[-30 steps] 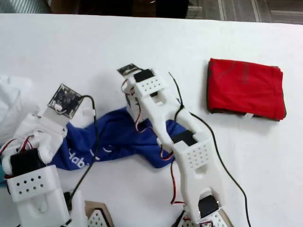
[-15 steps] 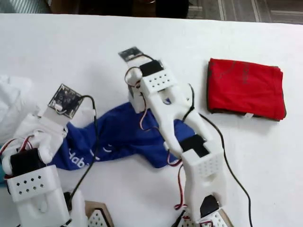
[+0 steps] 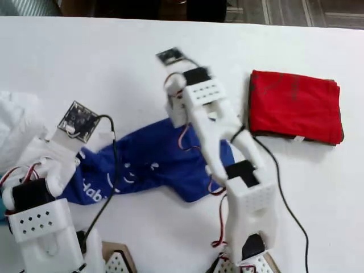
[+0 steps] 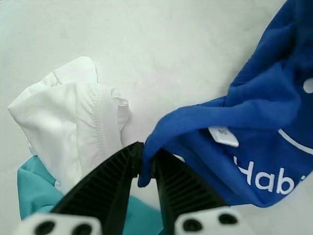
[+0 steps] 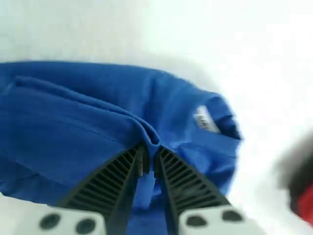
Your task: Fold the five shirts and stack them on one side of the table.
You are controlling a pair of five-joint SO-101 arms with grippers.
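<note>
A blue shirt (image 3: 151, 162) with white lettering lies crumpled across the middle of the white table (image 3: 85, 51). My left gripper (image 4: 145, 169) is shut on a corner of the blue shirt (image 4: 254, 142) at its left end. My right gripper (image 5: 148, 164) is shut on a fold of the blue shirt (image 5: 73, 117) at its far right side; in the high view that arm (image 3: 219, 142) lies over the cloth. A folded red shirt (image 3: 296, 107) rests on a darker folded one at the right. A white shirt (image 4: 73, 122) and a teal shirt (image 4: 34, 188) lie bunched at the left.
The white shirt (image 3: 14, 122) sits at the table's left edge beside the left arm (image 3: 40, 193). A black cable trails from the left arm over the blue cloth. Bare table stretches along the far side and at the near right corner.
The right arm has swung right and away from the near edge, dragging its fold of the blue shirt with it and spreading the cloth wider. The left arm has kept still.
</note>
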